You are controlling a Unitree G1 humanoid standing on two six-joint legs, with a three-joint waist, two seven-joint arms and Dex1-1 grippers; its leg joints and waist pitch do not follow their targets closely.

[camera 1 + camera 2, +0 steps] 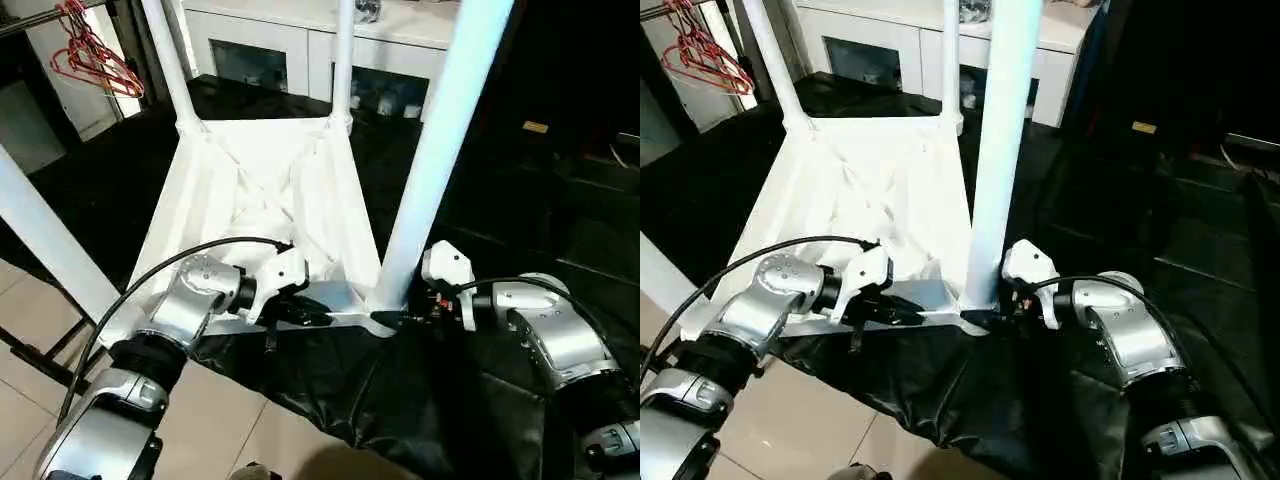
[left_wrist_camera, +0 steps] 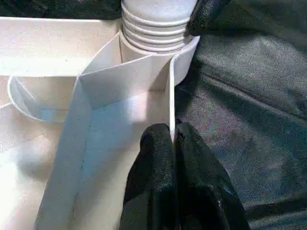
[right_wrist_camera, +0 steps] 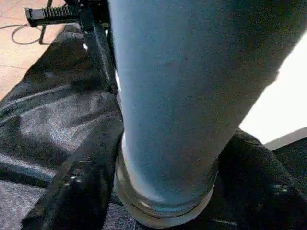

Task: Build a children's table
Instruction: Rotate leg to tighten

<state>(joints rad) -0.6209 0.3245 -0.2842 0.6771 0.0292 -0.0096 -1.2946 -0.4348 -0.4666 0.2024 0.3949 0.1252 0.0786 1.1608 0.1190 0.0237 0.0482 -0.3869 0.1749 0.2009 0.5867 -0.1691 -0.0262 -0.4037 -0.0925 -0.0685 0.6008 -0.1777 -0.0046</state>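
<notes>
Plastic of the all-white children's table [image 1: 262, 190] looks light, stiff and rather slick; the rectangular rimmed top lies upside down on a black crinkled sheet [image 1: 330, 385] spread over a table, ribbed underside up, with its long white tubular legs standing in the round corner sockets. Using the nearest upright leg [image 1: 430, 160] as landmark: the left end effector [image 1: 300, 312] sits just beside its socket, black fingers [image 2: 165, 158] pressed together on the thin upright rim wall of the top, as the left wrist view shows plainly. The right end effector [image 1: 412, 318] is at the foot of that same leg, one black finger [image 3: 79, 184] on either side of the flared, ringed base; the fingers stand apart around the tube, and whether they press it I cannot tell. Judged from this, the rim is a fair hold for steadying, while the smooth tube may slip unless gripped low at the ringed flare. Beyond the far legs stands a white cabinet with glass doors [image 1: 300, 40]
</notes>
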